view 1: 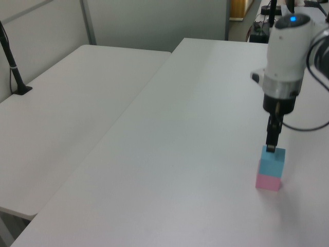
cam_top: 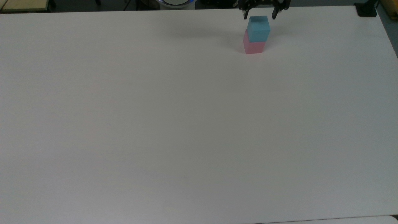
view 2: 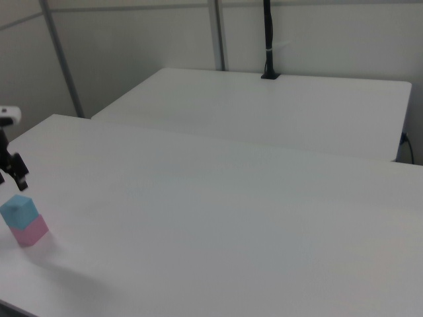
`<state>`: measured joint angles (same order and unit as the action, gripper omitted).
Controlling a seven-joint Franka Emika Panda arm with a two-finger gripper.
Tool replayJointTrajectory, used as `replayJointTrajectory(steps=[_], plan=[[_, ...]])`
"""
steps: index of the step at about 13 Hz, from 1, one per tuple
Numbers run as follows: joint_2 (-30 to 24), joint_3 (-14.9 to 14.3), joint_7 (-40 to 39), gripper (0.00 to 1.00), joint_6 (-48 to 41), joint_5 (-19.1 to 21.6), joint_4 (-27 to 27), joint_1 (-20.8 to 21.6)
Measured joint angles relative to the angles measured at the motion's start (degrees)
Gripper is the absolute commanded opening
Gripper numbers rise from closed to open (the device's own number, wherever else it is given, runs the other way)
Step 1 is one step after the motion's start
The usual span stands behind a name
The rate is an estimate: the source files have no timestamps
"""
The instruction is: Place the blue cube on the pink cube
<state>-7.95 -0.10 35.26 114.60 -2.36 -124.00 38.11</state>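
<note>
Surface [cam_top: 186, 124]: the wide white surface is lying bare across the lower and middle parts of the top view; I am working far from that stretch, up by the top edge.

Pink cube [cam_top: 254, 47]: it is sitting flat on the surface at the upper right of the top view, serving as the base of the stack. In the left view [view 1: 269, 181] it is showing at the lower right, and in the right view [view 2: 30, 231] at the lower left.

Blue cube [cam_top: 258, 28]: it is resting on top of the pink cube, touching it, upright, roughly square with the cube below. It is sitting at the lower right of the left view [view 1: 272, 161] and the lower left of the right view [view 2: 18, 211]. I judge it is bearing its own weight, so the placing looks done.

Hand [cam_top: 259, 14]: I am holding my hand just above the blue cube at the top edge of the top view, fingers spread wider than the cube, one tip on each side, gripping nothing. In the left view [view 1: 272, 146] my fingertips are hanging right at the cube's upper face.

Why so: I am keeping the fingers apart so they should not drag the blue cube off its base.

Next, as I judge: a straight pull upward, since a sideways brush could topple the stack.

Second surface [view 1: 77, 98]: another white surface is lying behind, in the left view's left half.
</note>
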Motion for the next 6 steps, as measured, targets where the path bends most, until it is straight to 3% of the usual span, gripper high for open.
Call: replayJointTrajectory(steps=[6], plan=[[-1.79, -0.32, -0.63, 1.00, -27.95, 0.00, 25.14, -0.27]])
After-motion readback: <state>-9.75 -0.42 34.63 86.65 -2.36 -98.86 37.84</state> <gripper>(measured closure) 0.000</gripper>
